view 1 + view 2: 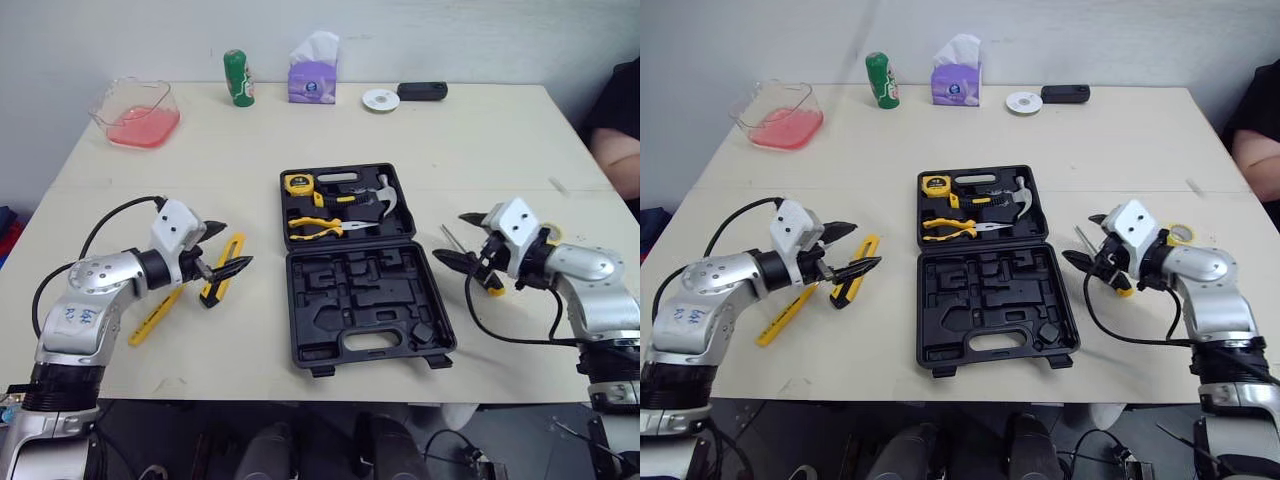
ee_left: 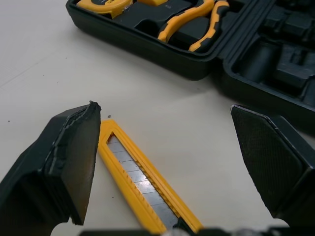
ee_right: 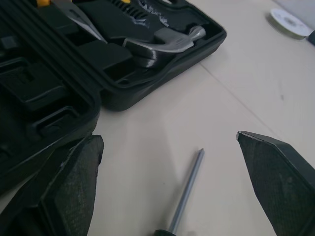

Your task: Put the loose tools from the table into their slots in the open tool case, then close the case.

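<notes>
From the head camera, the tool case lay open at the middle of the table. Its far half held a tape measure, pliers and a hammer. The near half showed moulded slots. Left of the case, the left gripper was low over a yellow and black knife, its two fingers spread wide. A long yellow bar lay on the table just beside the knife, under that arm. Right of the case, the right gripper was also spread wide over a screwdriver, whose thin shaft pointed away from the robot. Along the far edge stood a clear tub of pink liquid, a green can, a tissue box and a white disc. A person's arm showed at the right edge.

From the left wrist, the black fingers stood well apart with the knife between them, blade segments showing. One pad sat right at the knife's edge, though whether it touched could not be told. The case with the pliers lay beyond.

From the right wrist, the fingers were spread on either side of the screwdriver's shaft, not touching it. The case corner with the hammer lay near.
</notes>
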### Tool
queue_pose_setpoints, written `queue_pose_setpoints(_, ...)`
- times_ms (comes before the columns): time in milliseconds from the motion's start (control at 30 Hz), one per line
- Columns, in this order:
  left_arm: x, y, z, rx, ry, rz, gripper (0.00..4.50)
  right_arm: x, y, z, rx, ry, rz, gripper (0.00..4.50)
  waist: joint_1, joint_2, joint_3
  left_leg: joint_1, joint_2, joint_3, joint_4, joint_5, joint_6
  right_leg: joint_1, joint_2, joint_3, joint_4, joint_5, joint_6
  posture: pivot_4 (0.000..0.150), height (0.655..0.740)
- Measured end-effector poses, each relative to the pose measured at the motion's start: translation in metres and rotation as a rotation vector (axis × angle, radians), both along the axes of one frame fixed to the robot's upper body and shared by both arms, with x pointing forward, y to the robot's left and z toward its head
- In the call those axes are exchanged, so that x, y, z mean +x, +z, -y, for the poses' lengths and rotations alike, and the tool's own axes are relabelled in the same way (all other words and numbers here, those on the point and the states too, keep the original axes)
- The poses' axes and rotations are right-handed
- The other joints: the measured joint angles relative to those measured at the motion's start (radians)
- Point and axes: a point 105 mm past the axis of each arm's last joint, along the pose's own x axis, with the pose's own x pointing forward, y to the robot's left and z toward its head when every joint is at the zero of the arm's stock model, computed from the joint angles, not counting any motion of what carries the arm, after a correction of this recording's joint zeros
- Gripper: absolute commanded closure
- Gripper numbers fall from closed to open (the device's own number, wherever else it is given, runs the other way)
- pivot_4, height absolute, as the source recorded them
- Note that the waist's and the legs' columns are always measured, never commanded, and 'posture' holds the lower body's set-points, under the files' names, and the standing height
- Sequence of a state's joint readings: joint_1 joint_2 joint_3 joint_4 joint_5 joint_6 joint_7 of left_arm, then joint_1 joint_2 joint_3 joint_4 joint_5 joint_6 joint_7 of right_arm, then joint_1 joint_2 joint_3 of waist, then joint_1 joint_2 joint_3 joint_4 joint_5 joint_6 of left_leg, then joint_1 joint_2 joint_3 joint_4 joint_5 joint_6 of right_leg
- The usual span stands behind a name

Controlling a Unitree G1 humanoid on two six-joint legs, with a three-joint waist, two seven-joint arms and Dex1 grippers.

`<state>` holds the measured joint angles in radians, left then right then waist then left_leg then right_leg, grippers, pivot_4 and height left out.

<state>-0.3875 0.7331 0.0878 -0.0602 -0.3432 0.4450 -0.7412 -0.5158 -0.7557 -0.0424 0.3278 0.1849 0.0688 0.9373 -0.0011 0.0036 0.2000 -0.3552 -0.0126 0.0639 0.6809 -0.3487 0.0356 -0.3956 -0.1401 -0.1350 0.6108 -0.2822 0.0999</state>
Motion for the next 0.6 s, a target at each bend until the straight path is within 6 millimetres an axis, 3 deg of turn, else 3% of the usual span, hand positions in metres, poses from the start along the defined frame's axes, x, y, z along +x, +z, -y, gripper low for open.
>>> queue_pose_setpoints(100,0.003,-0.003,0.005,0.009,-0.014,-0.007,0.79,0.004,0.004,0.0,0.002,-0.009,0.012,1.81,0.0,0.0,0.0,0.0,0.0,0.0,0.0,0.0,0.0,0.0,0.0,0.0,0.0,0.0,0.0,0.15,0.74)
queue_pose_setpoints(267,0.008,-0.015,0.009,0.002,-0.019,-0.05,3.1,0.007,0.001,-0.004,-0.009,-0.011,0.01,4.39,0.0,0.0,0.0,0.0,0.001,0.0,0.0,0.0,0.0,0.0,0.001,0.0,0.0,0.0,0.0,0.15,0.74)
queue_pose_setpoints(367,0.009,-0.021,0.015,0.004,-0.03,-0.066,4.44,0.008,-0.005,-0.01,-0.031,0.003,-0.002,4.5,0.0,0.0,0.0,0.0,0.001,0.0,0.0,0.0,0.0,0.0,0.001,0.0,0.0,0.0,0.0,0.15,0.74)
queue_pose_setpoints(600,0.015,-0.024,0.024,-0.012,-0.033,-0.07,4.44,0.01,-0.004,-0.015,-0.056,0.01,0.012,4.5,0.0,0.0,0.0,0.0,0.001,0.0,0.001,0.0,0.0,0.0,0.001,0.0,0.0,0.0,0.0,0.15,0.74)
